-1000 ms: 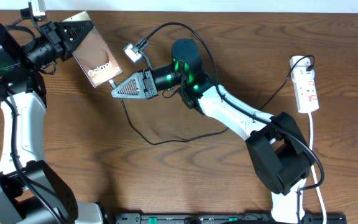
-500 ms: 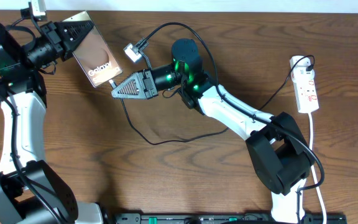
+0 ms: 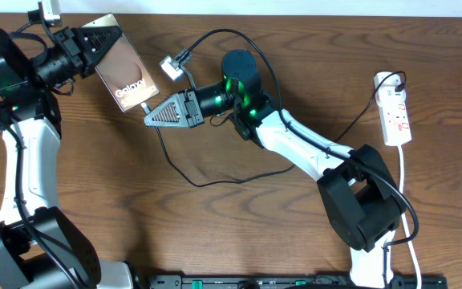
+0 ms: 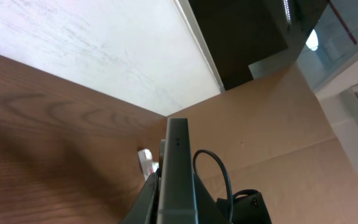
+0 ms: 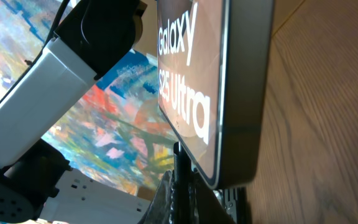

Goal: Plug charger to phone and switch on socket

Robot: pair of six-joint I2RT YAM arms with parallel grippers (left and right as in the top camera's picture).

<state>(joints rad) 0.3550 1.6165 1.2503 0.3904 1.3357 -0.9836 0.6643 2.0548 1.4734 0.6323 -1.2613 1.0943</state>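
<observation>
Seen from above, a brown wooden surface (image 3: 239,233) carries two robot arms, one at each side. At the upper left, the left fingers (image 3: 93,40) are closed on the top end of the phone (image 3: 125,76). They hold it lifted and tilted, with its bronze screen and white "Galaxy" lettering facing up and its lower end pointing toward the middle of the surface. The left wrist camera shows the phone (image 4: 176,168) edge-on as a thin grey bar rising between those fingers. The right arm reaches in from the lower right, and its right fingers (image 3: 168,111) are pressed together, their tips just beside the phone's lower end. They grip the plug end of the charger (image 3: 184,178), a thin black cable that drops from the fingertips, curves across the middle of the surface and runs off to the right. The right wrist camera looks up along the phone (image 5: 191,68), where "Galaxy S25 Ultra" can be read. The dark plug (image 5: 180,177) sits against the phone's bottom edge, but it is not possible to tell whether it is pushed into the port. The socket (image 3: 396,112), a small white power strip with red markings, lies flat near the right edge, well apart from the phone. A black lead is plugged in at its top end, and its white cord (image 3: 405,185) trails down toward the front edge.
</observation>
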